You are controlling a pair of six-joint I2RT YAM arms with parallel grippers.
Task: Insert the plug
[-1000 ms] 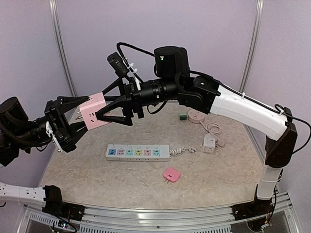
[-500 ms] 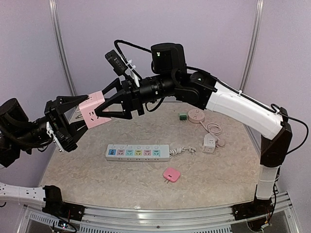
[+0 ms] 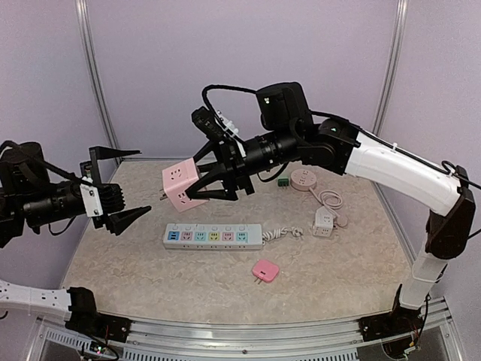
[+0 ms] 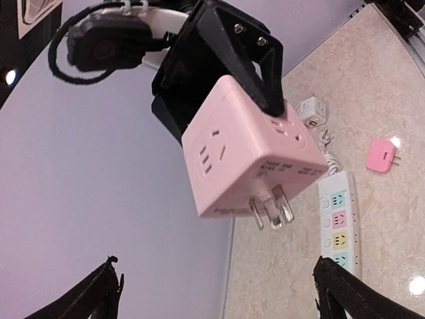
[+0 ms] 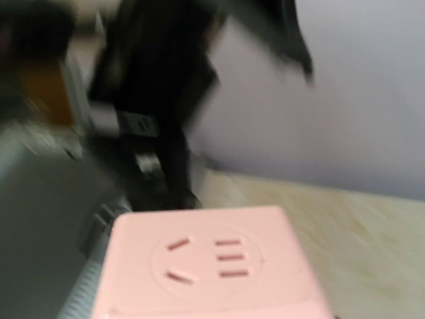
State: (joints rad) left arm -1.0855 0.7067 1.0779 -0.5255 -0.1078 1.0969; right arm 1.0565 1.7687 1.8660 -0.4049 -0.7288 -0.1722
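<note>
Two arms hang above the table (image 3: pixel 150 278), and only one has anything in its grip. The right gripper (image 3: pixel 192 180) pinches the pink cube (image 3: pixel 183 186) between its two black fingers, one in front and one behind. It holds the cube in the air, tilted, above and just behind the left end of the power strip (image 3: pixel 214 236). From the left wrist camera, the cube (image 4: pixel 246 153) shows metal prongs sticking out of its lower face. In the right wrist camera, a socket face of the cube (image 5: pixel 206 266) fills the bottom of a blurred view.

The left gripper (image 3: pixel 143 180) stands spread wide, holds nothing, and sits well apart from the cube, off to the left.

A second ago the left gripper clamped the cube while the right one closed in around it. Now the left has let go, and the cube has travelled right with the right arm.

The strip lies flat with its coloured sockets facing up. A small pink plug (image 3: pixel 264 270) sits in front of it, with a white adapter (image 3: pixel 324 222) to its right.
</note>
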